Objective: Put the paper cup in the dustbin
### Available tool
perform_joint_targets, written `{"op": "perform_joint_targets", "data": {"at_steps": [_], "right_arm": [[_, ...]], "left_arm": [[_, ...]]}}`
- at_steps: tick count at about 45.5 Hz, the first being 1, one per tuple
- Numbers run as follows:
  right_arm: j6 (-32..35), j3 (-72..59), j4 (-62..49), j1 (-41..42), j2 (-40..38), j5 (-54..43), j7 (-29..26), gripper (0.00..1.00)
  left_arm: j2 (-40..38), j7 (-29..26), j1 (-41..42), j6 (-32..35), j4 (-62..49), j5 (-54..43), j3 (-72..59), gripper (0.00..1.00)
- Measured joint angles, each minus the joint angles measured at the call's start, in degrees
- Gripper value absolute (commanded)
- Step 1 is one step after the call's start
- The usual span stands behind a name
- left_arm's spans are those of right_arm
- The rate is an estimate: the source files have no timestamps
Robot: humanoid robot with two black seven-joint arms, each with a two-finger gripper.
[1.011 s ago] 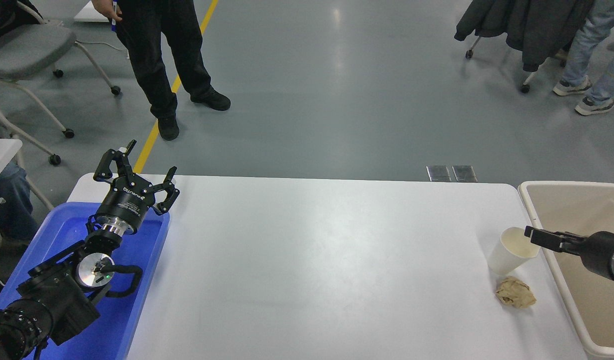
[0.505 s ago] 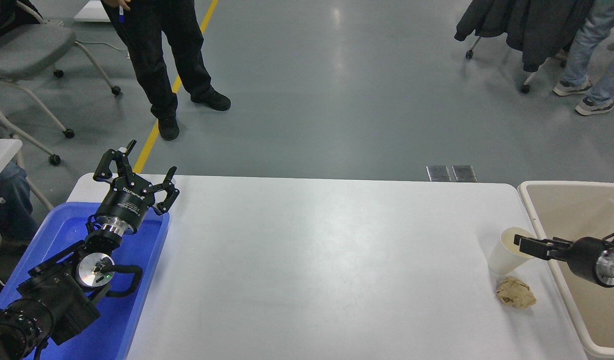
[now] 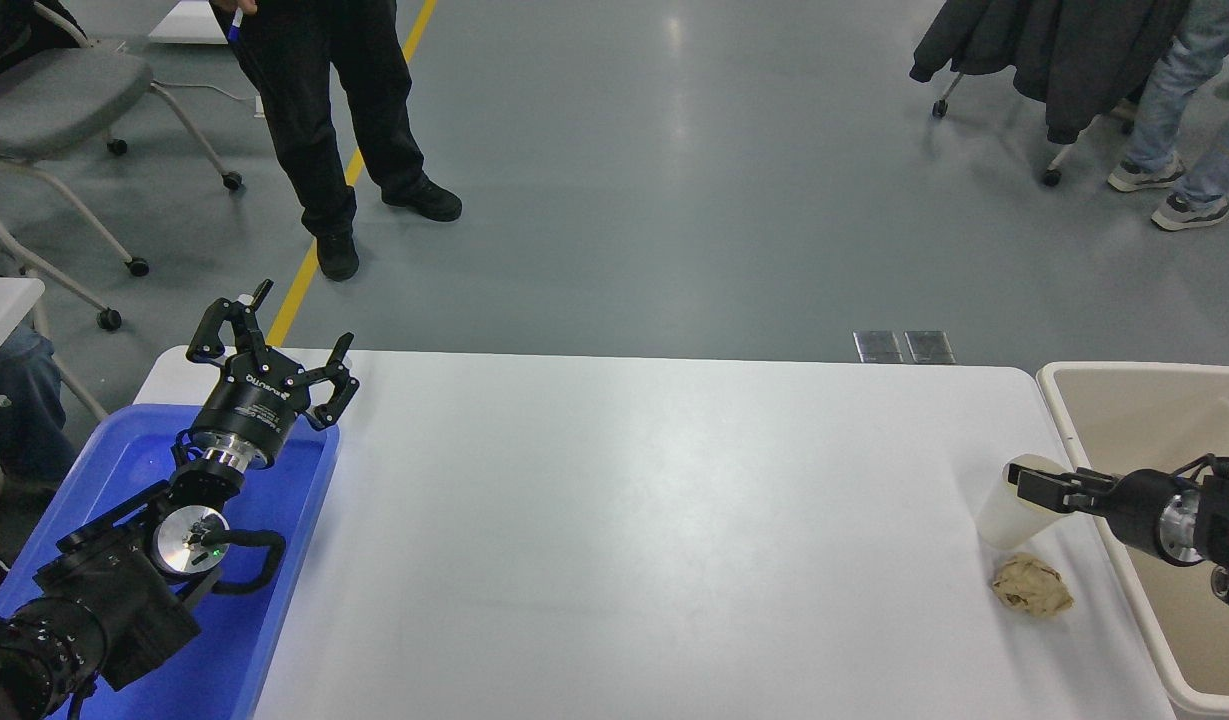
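The paper cup (image 3: pixel 998 514) is off-white and stands upright near the table's right edge. My right gripper (image 3: pixel 1026 481) comes in from the right edge, over the dustbin's rim, and its tip lies across the cup's mouth, hiding most of the rim. The dustbin (image 3: pixel 1062 400) is a large beige bin just right of the table. My left gripper (image 3: pixel 304 318) is open and empty, parked over the blue tray at the lower left.
A crumpled brown paper ball (image 3: pixel 1032 586) lies just in front of the cup. The blue tray (image 3: pixel 289 520) sits at the table's left end. A person in black (image 3: pixel 324 110) stands beyond the far left corner; chairs and other people are farther back.
My right gripper has moved left and slightly down, from beside the cup's rim to across its mouth. The cup, paper ball and left arm have not moved.
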Motion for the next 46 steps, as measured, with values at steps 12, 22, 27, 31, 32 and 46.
{"op": "perform_joint_targets", "data": {"at_steps": [12, 22, 27, 31, 32, 46], "right_arm": [[0.1, -1.5, -0.8, 0.0, 0.3, 0.1, 0.1, 0.67], [0.1, -2.8, -1.3, 0.0, 0.3, 0.2, 0.1, 0.37], [0.1, -3.7, -1.4, 0.1, 0.3, 0.3, 0.1, 0.16], [0.1, -4.1, -1.5, 0.1, 0.2, 0.3, 0.1, 0.12], [0.1, -4.2, -1.5, 0.2, 0.2, 0.3, 0.1, 0.09], [0.5, -4.9, -1.6, 0.4, 0.0, 0.4, 0.1, 0.00]], "left_arm": [[0.0, 0.0, 0.0, 0.0, 0.0, 0.0, 0.0, 1.00], [0.0, 0.0, 0.0, 0.0, 0.0, 0.0, 0.0, 1.00], [0.0, 0.0, 0.0, 0.0, 0.0, 0.0, 0.0, 1.00], [0.0, 0.0, 0.0, 0.0, 0.0, 0.0, 0.0, 1.00], [0.0, 0.0, 0.0, 0.0, 0.0, 0.0, 0.0, 1.00], [0.0, 0.0, 0.0, 0.0, 0.0, 0.0, 0.0, 1.00]]}}
